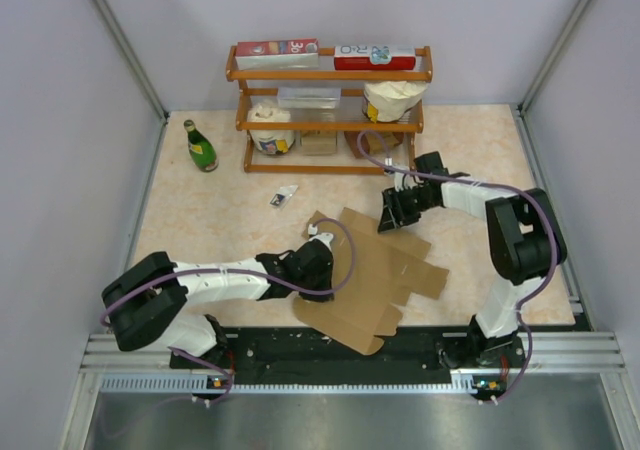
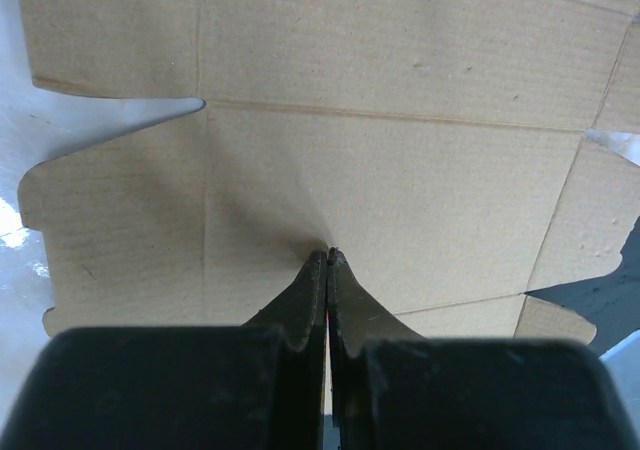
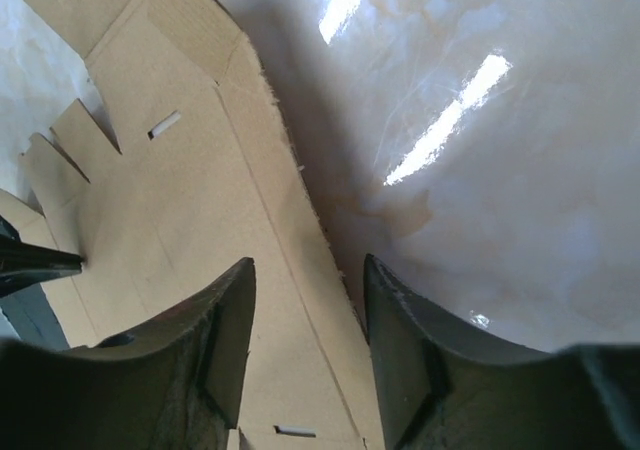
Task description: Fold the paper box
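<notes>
The paper box (image 1: 375, 270) is a flat brown die-cut cardboard sheet lying unfolded on the table between the arms. My left gripper (image 1: 322, 260) is shut, and its tips (image 2: 328, 254) press down on the sheet's (image 2: 400, 170) middle panel near a crease. My right gripper (image 1: 392, 215) is open at the sheet's far edge. In the right wrist view the sheet's (image 3: 180, 200) edge runs between my open right gripper (image 3: 308, 270), with one finger over cardboard and the other over bare table.
A wooden shelf (image 1: 330, 110) at the back holds red-and-white cartons (image 1: 277, 52) and white tubs (image 1: 271, 127). A green bottle (image 1: 200, 146) stands at the back left. A small wrapper (image 1: 283, 197) lies beyond the sheet. The sheet overhangs the black strip (image 1: 300, 345) at the near edge.
</notes>
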`<state>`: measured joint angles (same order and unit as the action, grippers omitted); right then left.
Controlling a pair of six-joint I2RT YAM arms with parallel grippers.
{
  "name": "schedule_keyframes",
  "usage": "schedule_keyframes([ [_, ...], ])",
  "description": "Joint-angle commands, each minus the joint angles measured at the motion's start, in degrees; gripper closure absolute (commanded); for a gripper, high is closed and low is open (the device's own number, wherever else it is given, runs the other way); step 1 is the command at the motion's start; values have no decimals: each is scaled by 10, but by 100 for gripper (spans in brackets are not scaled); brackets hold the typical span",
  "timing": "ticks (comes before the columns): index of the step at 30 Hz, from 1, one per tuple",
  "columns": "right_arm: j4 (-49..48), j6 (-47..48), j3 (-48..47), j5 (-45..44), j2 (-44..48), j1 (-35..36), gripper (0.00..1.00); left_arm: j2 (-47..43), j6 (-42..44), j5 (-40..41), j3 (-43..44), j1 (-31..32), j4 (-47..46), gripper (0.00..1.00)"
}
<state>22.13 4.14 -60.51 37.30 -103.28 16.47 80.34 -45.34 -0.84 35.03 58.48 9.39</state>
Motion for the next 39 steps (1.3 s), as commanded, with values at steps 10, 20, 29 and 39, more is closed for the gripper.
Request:
schedule_keyframes([
  [10, -52, 0, 24, 8, 60, 29, 63, 8, -9, -18, -15, -1, -38, 100],
  [20, -52, 16, 42, 14, 75, 39, 69, 21, -8, -28, -19, -1, -52, 100],
  [29, -33, 29, 34, -43, 56, 64, 70, 31, -12, -37, -29, -1, -66, 100],
  [39, -33, 25, 32, -77, 65, 71, 90, 33, -12, -36, -33, -1, -72, 100],
])
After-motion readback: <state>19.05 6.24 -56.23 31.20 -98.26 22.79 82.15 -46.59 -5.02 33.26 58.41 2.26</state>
